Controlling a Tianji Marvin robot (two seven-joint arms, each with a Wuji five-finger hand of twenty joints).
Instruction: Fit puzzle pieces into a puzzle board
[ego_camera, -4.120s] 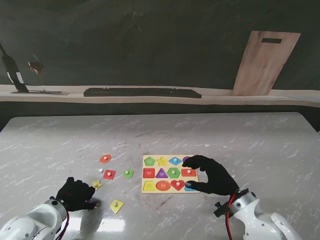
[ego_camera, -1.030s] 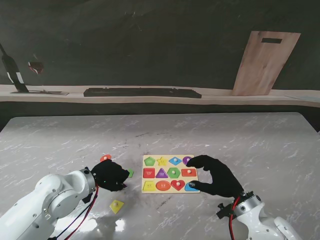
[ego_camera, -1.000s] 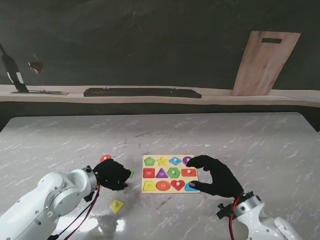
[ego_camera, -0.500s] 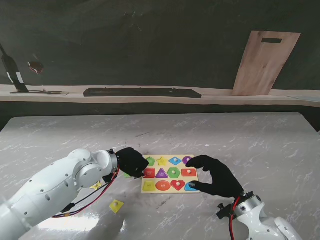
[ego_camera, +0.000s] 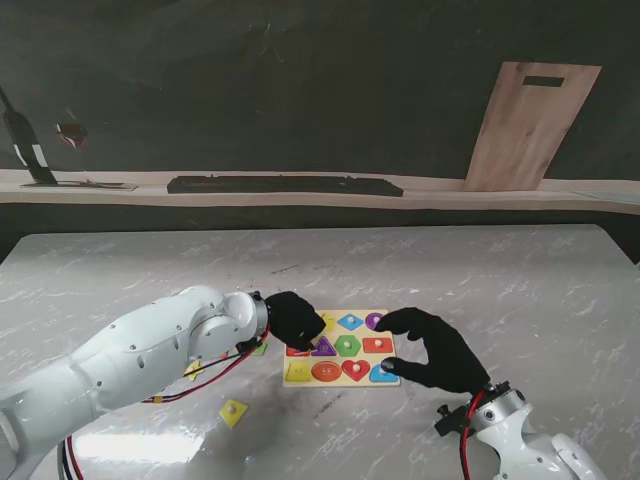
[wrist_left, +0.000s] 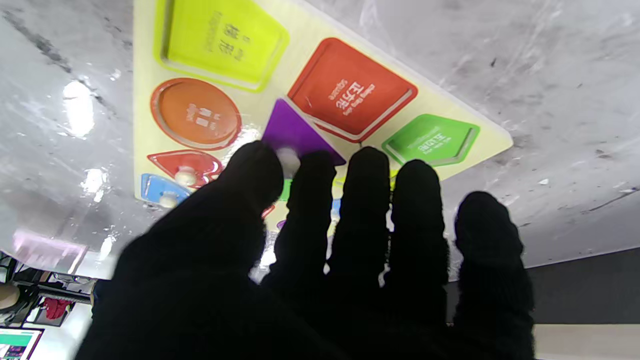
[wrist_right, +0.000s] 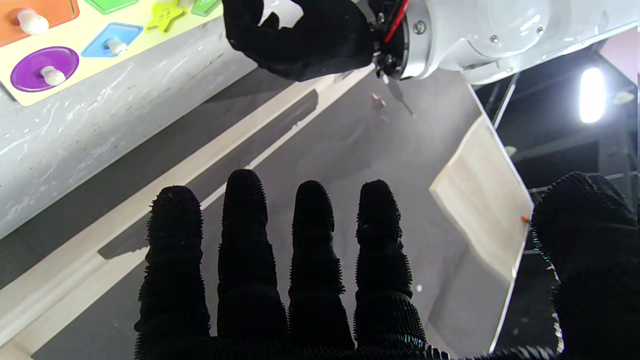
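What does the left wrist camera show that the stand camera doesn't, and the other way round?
Only the left wrist view shows the empty recesses up close: the yellow-green recess, the red square recess and the green pentagon recess, each with printed lettering too small to read.

Only the stand view shows the right hand at the board's right edge, and the loose yellow piece on the table.

Both show the puzzle board, the left hand over it, and the purple triangle.
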